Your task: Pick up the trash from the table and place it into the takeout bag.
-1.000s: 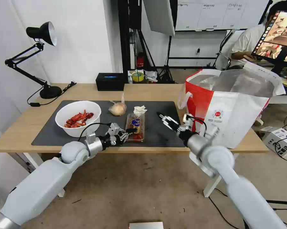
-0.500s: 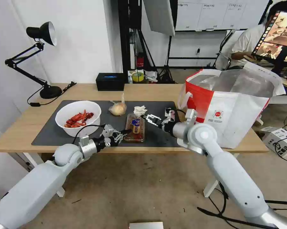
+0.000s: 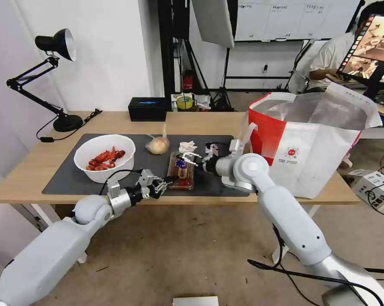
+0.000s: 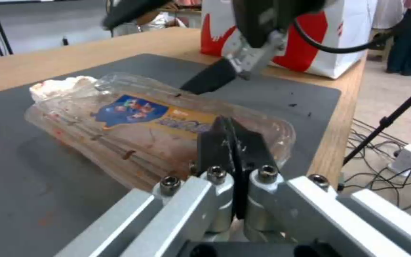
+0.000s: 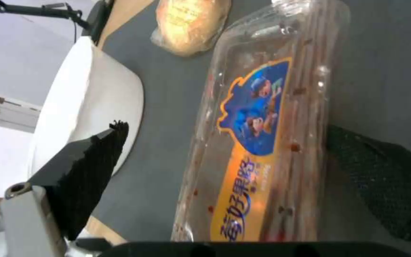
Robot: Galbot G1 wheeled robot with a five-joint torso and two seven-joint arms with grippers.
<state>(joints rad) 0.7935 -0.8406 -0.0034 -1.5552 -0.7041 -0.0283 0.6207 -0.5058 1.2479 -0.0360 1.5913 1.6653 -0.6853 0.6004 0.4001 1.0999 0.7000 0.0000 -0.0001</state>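
In the middle of the head frame, the right hand (image 3: 184, 156) is reaching over the clear tray (image 3: 181, 171) with its fingers spread wide, one on either side of the tray's long body. The left hand (image 3: 161, 185), fingers pressed together and holding nothing, is hovering just beside the tray's near end at lower centre. The tray is lying flat on the grey mat (image 3: 217, 178) of the bench (image 3: 26, 174). Thin plastic is likely to buckle, so closing gently across the middle looks wisest. The bag (image 3: 311, 140) is standing open at the right.
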